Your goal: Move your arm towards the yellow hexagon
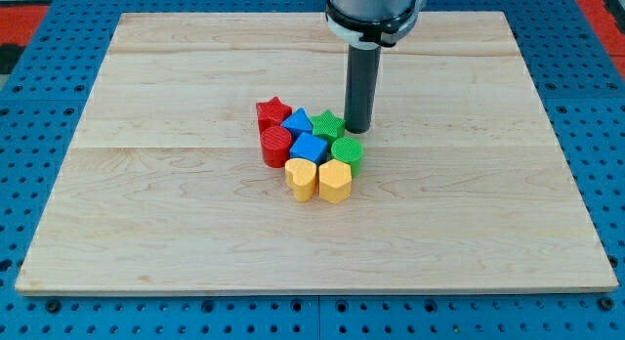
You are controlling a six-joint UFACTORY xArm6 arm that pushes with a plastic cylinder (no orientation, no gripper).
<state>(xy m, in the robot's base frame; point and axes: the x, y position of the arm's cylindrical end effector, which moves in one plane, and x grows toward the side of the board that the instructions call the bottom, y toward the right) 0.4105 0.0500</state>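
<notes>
Tip (357, 131) of dark straight rod down on pale wooden board (146, 223), just right of green star block (328, 123); bare rod, nothing to open or grasp, nothing held. Yellow hexagon block (335, 181) at cluster's bottom right, touching yellow heart block (302, 178), below green round block (347, 150). Likely needs a move toward view's bottom, skirting green round block to avoid scattering the packed cluster

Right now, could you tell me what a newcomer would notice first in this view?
A tight cluster of coloured blocks sits mid-board: red star at its upper left, yellow hexagon at its bottom right beside a yellow heart. My tip stands at the cluster's upper right, right by the green star.
</notes>
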